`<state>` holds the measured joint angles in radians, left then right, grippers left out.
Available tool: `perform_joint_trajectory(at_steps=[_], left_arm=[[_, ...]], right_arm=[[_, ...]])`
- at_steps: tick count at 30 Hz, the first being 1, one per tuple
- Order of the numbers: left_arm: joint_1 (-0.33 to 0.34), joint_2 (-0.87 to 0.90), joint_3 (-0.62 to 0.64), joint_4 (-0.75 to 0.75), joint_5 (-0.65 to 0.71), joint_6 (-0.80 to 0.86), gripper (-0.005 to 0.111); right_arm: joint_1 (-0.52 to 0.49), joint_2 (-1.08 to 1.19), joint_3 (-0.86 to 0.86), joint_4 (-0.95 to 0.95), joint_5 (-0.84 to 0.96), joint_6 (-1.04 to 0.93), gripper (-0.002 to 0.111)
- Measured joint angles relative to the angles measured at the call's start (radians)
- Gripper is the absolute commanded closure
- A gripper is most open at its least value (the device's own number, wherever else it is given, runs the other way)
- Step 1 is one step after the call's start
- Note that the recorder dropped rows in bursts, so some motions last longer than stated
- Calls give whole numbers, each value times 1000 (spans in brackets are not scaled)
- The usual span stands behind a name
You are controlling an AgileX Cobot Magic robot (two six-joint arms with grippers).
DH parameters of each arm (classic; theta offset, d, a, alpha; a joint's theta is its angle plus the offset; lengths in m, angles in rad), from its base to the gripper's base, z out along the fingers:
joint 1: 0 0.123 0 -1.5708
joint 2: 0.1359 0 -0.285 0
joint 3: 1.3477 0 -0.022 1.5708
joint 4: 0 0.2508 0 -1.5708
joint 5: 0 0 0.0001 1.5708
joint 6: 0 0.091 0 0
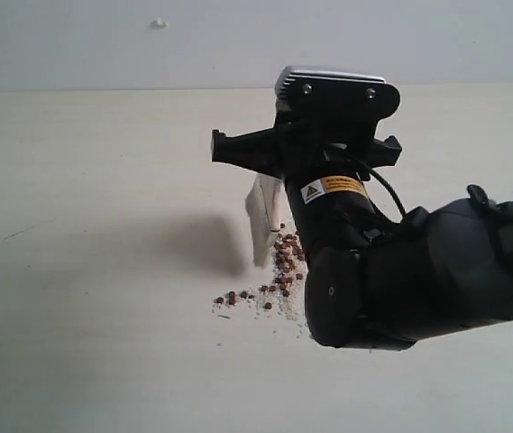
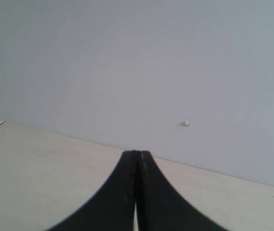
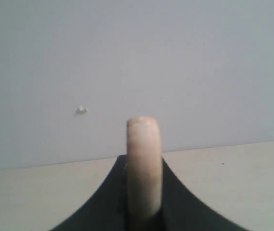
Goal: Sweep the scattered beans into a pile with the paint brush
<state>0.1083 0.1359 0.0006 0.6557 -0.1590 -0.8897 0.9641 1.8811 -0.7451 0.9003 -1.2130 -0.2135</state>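
The beans [image 1: 284, 260] lie on the pale table [image 1: 94, 271] as small reddish-brown beads mixed with white crumbs, trailing off to a few strays [image 1: 236, 296]. The paint brush [image 1: 261, 219] stands upright with its whitish lower end on the table at the left side of the beans. My right gripper [image 3: 143, 160] is shut on the brush's pale handle [image 3: 143, 144], which sticks up between the black fingers. In the exterior view the right arm [image 1: 391, 271] hides part of the beans. My left gripper [image 2: 137, 154] is shut with nothing in it and looks over bare table.
A plain grey wall [image 1: 328, 36] rises behind the table's far edge, with a small white speck [image 1: 159, 23] on it. The brush and arm cast a shadow [image 1: 206, 239] to the left of the beans.
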Motion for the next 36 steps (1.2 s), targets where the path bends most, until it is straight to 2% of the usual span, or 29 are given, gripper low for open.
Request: perform_joint_trajectory(at_steps=[7,12,17,24,28,36], left_arm=[[0,0,0,0,0,0,107],[0,0,0,0,0,0,107],[0,0,0,0,0,0,107],[0,0,0,0,0,0,107],[0,0,0,0,0,0,107],[0,0,0,0,0,0,107]], right_arm=[[0,-27,0,-43,1,125,108],[0,3,7,-84,1,327,108],[0,19,62,-227,4,457,108],[0,19,186,-273,4,569,108],[0,19,213,-263,0,556,108],[0,19,221,-165,-32,348,108]])
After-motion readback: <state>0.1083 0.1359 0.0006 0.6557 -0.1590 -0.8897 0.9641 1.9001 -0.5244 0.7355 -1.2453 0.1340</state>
